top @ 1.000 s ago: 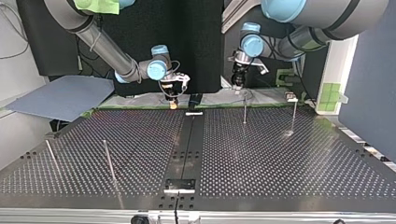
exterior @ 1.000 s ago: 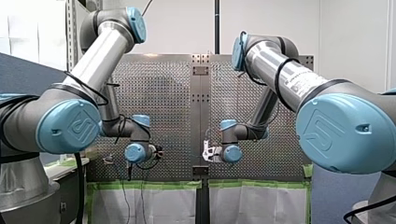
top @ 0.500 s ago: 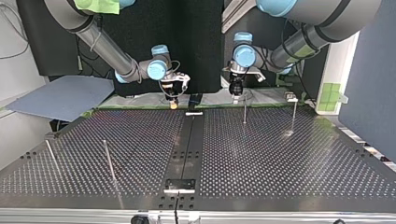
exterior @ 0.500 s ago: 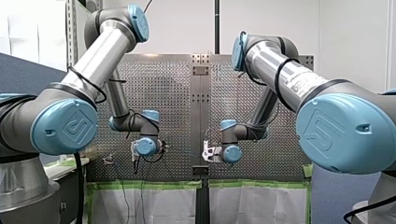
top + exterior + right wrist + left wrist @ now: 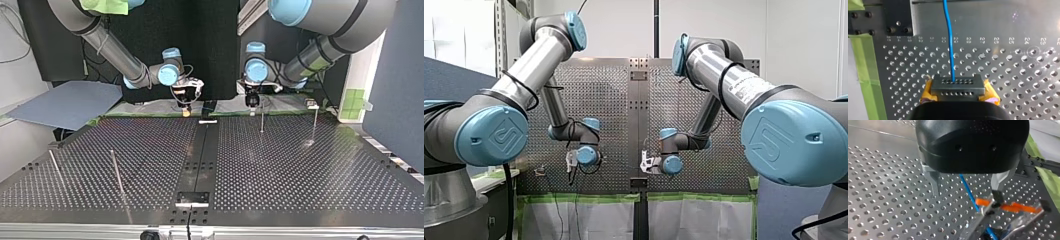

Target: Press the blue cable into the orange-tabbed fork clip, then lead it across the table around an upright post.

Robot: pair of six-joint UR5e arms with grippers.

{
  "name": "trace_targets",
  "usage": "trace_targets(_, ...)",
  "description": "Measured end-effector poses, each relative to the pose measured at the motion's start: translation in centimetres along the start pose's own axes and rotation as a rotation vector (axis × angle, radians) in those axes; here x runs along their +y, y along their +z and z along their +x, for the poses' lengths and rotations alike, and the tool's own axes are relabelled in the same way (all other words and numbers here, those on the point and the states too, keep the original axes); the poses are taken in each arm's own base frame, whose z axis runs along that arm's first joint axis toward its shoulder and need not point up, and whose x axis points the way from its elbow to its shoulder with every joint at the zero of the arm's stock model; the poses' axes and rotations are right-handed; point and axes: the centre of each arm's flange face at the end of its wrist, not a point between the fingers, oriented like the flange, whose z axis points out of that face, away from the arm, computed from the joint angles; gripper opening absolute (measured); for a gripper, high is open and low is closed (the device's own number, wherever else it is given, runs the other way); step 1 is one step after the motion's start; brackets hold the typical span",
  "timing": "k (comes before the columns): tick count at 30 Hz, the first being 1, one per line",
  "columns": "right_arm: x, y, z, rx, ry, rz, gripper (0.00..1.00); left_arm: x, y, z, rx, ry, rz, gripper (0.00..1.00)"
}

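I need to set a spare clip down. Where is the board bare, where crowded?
Bare: the middle of the perforated table in the top view, between the posts at its left and the posts at its right. Crowded: the far edge, with my right gripper, my left gripper, blue cable and orange-tabbed fork clip.
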Motion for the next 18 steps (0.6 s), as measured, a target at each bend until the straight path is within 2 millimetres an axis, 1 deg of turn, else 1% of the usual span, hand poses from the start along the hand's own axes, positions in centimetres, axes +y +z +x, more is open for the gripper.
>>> trace_targets(6,0.0,0.0,0.0,0.000,0.000,0.000,0.00,-0.4,1.2,-0.6,-0.021,-0.017,-0.003,1.00)
trace_targets(18,0.0,0.0,0.0,0.000,0.000,0.001,0.00,-0.3,1.4,-0.7,-0.025,-0.013,-0.021,1.00)
